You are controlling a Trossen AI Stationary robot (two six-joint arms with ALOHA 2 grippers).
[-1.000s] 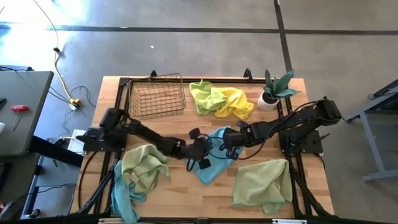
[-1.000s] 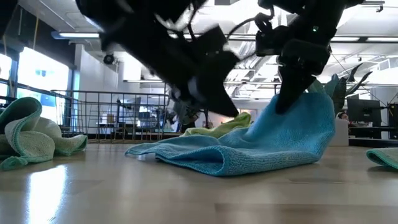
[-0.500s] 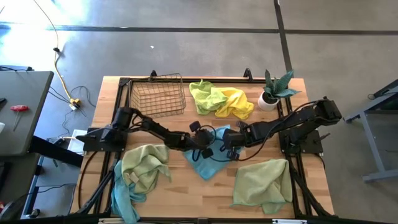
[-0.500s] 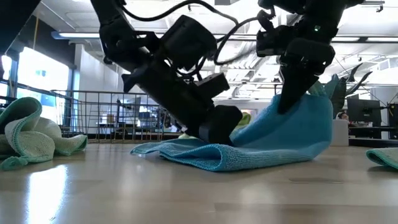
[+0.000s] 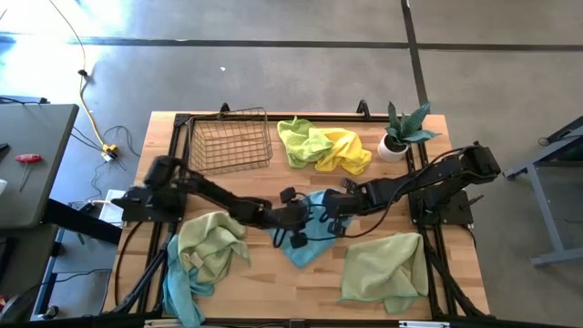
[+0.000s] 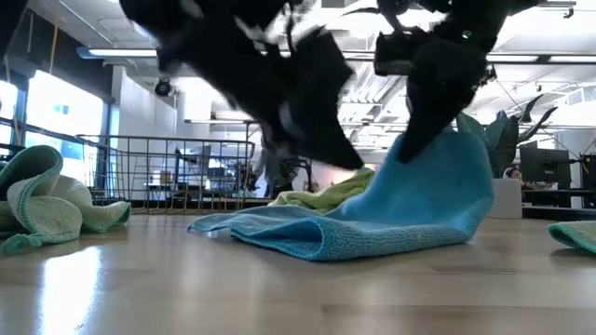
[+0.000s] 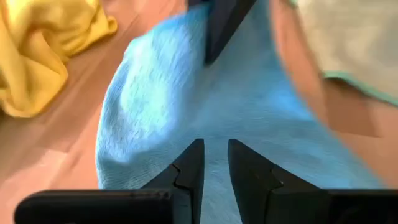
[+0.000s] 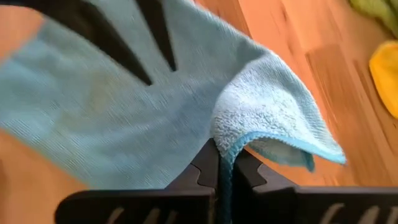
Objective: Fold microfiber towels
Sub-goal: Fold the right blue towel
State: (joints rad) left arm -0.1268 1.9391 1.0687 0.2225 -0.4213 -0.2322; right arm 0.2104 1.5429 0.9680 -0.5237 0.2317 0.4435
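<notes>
A light blue towel [image 5: 314, 241] lies mid-table, and its right part rises in a slope [image 6: 438, 186] to my right gripper [image 8: 225, 152], which is shut on it. The towel's near-left part lies flat on the wood with a rolled front edge [image 6: 317, 247]. My left gripper [image 7: 214, 144] hovers just above the towel's middle [image 7: 161, 93], fingers a narrow gap apart with nothing between them. In the high view it stands left of the right gripper [image 5: 330, 208]. My right gripper pinches the blue towel's hemmed edge [image 8: 231, 144] between its two fingers, where the cloth bunches into a fold near a corner. The fingers slant down from the table's right side. The held part is lifted; the remaining cloth slopes down and lies on the table.
A pale green towel [image 5: 214, 244] over a teal one [image 5: 182, 292] lies near left, and another pale green towel [image 5: 387, 269] near right. Lime [image 5: 301, 141] and yellow [image 5: 346, 150] towels lie at the far edge between the wire basket [image 5: 232, 141] and a potted plant [image 5: 401, 132].
My left gripper went down onto the blue towel's middle, toward the far edge, then came back up and toward the near edge, clear of the cloth. The towel's front fold lies much as before. My right gripper kept its hold on the raised edge and tipped a little.
</notes>
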